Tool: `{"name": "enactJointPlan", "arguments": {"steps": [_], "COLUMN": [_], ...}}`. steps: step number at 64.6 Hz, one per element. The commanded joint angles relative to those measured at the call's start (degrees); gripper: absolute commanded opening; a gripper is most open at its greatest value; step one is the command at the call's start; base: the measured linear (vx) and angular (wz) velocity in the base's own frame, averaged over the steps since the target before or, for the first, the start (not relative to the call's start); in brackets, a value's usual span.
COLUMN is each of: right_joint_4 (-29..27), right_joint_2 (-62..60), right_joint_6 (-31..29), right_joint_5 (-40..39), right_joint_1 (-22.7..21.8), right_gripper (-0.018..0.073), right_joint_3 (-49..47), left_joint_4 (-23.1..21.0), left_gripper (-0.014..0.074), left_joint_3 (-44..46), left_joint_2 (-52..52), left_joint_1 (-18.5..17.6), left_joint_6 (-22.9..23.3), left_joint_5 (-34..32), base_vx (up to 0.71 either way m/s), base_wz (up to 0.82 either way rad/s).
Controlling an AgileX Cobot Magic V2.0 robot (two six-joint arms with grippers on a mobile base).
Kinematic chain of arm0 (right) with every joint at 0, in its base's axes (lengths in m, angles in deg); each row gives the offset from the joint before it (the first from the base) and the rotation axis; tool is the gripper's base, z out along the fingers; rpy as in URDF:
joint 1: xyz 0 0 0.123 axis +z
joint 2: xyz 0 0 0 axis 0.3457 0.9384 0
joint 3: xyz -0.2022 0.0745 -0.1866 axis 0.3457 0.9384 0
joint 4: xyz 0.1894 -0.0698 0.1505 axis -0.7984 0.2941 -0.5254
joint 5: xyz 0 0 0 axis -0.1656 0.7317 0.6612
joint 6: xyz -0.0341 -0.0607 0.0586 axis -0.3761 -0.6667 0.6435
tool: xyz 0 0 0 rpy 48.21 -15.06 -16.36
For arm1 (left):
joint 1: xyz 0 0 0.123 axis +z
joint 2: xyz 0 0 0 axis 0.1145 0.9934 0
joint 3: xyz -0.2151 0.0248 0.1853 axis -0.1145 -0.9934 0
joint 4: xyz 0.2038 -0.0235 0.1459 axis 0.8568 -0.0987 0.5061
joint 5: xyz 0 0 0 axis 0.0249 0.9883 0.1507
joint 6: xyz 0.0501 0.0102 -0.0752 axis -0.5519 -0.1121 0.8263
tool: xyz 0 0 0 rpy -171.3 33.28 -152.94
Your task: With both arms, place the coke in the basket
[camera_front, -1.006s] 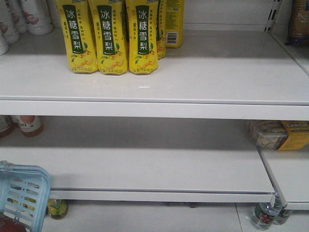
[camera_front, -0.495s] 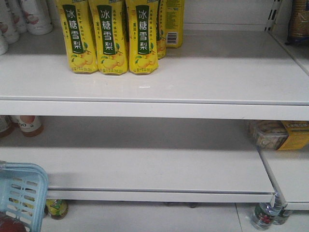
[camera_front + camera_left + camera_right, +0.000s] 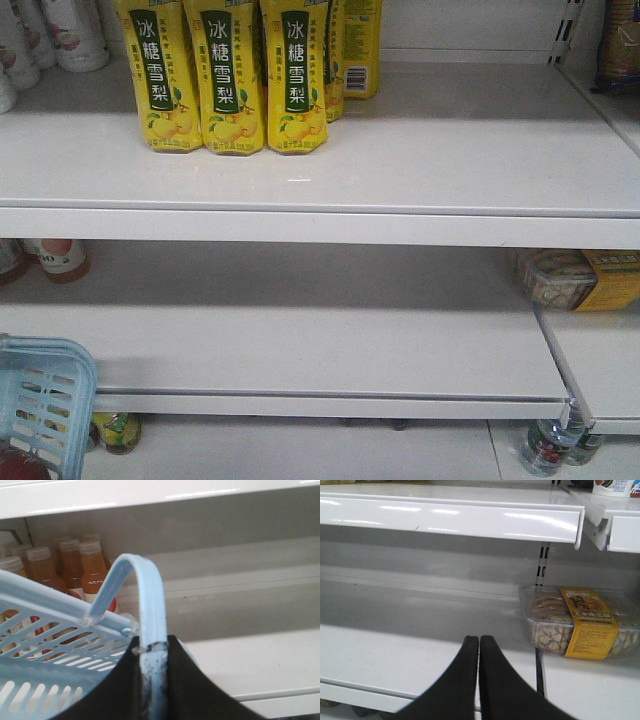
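Left wrist view shows the left claw (image 3: pixel 152 680) clamped on the basket (image 3: pixel 55 625) handle, with the basket hanging tilted. The right claw (image 3: pixel 479 645) is closed and empty before a bare shelf (image 3: pixel 395 655). No coke is clearly visible. Judged best: keep the handle grip firm and level while carrying.

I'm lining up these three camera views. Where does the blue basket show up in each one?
Front view: the basket sits in the bottom-left corner, in front of the lower shelf.
Left wrist view: its slotted side fills the lower left, and the left gripper is shut on its handle.
Right wrist view: not in it.
Shared landmark: the clear snack box with the yellow label, in the front and right wrist views.
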Motion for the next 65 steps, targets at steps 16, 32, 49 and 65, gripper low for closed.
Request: {"name": "enactJointPlan", "arguments": {"steps": [16,32,49,65], "right_joint_4": [0.00,0.00,0.00,0.00], "right_joint_2": [1.08,1.08,1.08,1.08], "right_joint_6": [-0.19,-0.19,-0.19,-0.19], "right_joint_5": [-4.33,-4.33,-4.33,-4.33], "right_joint_1": [-0.08,-0.08,-0.08,-0.08], "right_gripper": [-0.0010,-0.0010,-0.0010,-0.0010], "right_joint_3": [-1.57,-1.57,-1.57,-1.57], "left_joint_4": [1.79,1.84,1.84,1.84], "left_gripper": [-0.0006,-0.0006,-0.0006,-0.0006], "left_joint_3": [-0.03,0.32,0.32,0.32], "left_joint_2": [-1.24,-1.24,-1.24,-1.24], "left_joint_1": [0.08,0.08,0.08,0.08], "left_joint_6": [0.79,0.89,0.89,0.89], "left_joint_5": [-9.49,-10.32,-10.32,-10.32], "base_vx": [0.00,0.00,0.00,0.00], "base_wz": [0.00,0.00,0.00,0.00]}}
